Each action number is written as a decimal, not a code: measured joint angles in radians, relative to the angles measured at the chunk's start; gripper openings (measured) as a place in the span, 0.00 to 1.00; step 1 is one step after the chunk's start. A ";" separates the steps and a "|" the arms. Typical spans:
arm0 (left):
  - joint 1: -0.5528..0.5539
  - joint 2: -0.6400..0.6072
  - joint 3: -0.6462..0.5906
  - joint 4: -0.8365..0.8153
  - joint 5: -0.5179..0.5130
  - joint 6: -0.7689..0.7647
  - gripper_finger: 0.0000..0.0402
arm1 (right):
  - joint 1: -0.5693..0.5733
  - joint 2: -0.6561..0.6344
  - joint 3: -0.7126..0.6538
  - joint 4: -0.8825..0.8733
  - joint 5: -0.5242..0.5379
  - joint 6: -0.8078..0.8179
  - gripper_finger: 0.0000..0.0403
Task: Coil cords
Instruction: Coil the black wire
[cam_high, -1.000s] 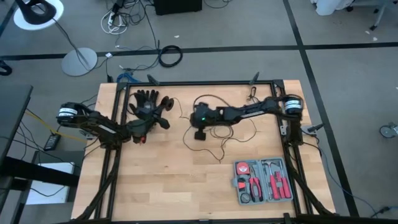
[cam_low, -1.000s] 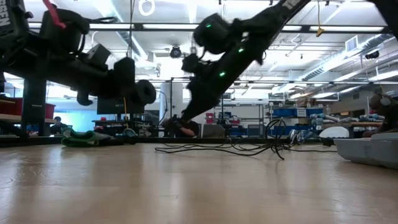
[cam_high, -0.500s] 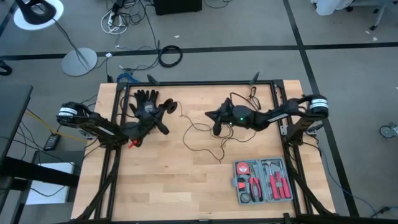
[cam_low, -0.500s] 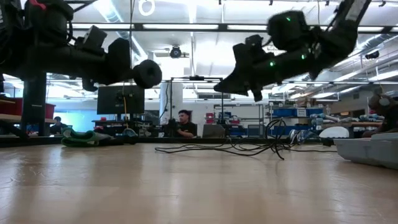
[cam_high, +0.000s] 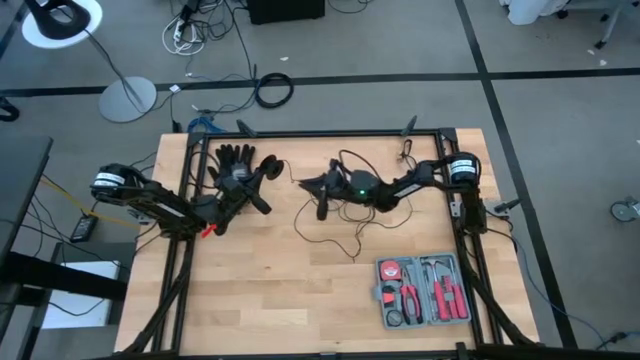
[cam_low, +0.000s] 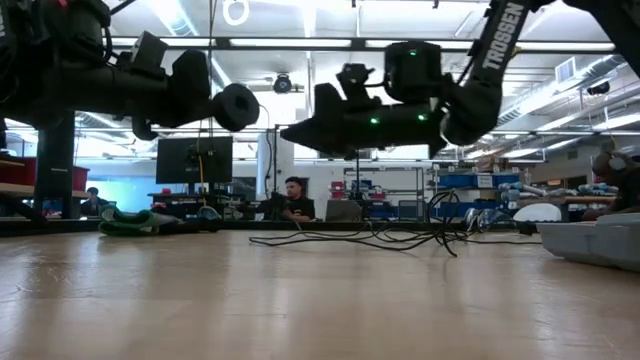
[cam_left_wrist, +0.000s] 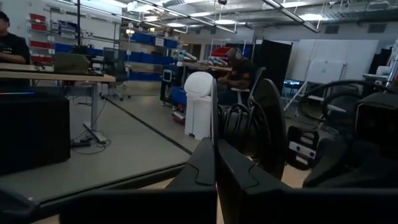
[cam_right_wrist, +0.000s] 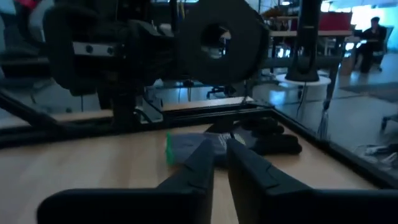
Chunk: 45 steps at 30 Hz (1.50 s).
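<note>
The cord is a thin black wire with a round black disc (cam_right_wrist: 217, 40) at one end. The disc stands on edge above the table at the tips of my left gripper (cam_high: 260, 180), which is shut and points toward the far right. From the disc (cam_high: 268, 168) the wire runs right into loose loops (cam_high: 345, 215) lying on the table. My right gripper (cam_right_wrist: 221, 146) hovers level over the table's middle and points left at the disc. It is open by a narrow gap, with nothing between its fingers. A black glove (cam_high: 232, 160) lies at the far left. My left gripper pinches the disc's thin rim (cam_left_wrist: 214, 112) between its shut fingertips. The fingers come level from the near left. The disc (cam_left_wrist: 270, 124) stands on edge at the tips, clear of the table.
A grey tray of red-handled tools (cam_high: 423, 290) sits at the near right. Black frame rails (cam_high: 190, 240) run along the table's sides. A small clip (cam_high: 408, 150) lies at the far right. Bare wood spreads across the near left.
My right gripper pointed down at the loops in the table's middle. It then swung up and toward the right edge, and has come back left, turned level, toward the disc. My left gripper has risen a little and tipped upward, carrying the disc higher.
</note>
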 joint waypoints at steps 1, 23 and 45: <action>0.000 0.000 0.000 0.004 0.001 0.000 0.00 | 0.000 0.000 0.019 -0.035 0.002 -0.022 0.13; 0.000 0.000 0.000 0.017 0.001 -0.001 0.00 | -0.002 -0.001 0.141 -0.268 0.032 -0.110 0.13; 0.000 0.000 0.005 0.019 0.019 -0.034 0.00 | -0.003 -0.001 0.141 -0.296 0.033 -0.091 0.16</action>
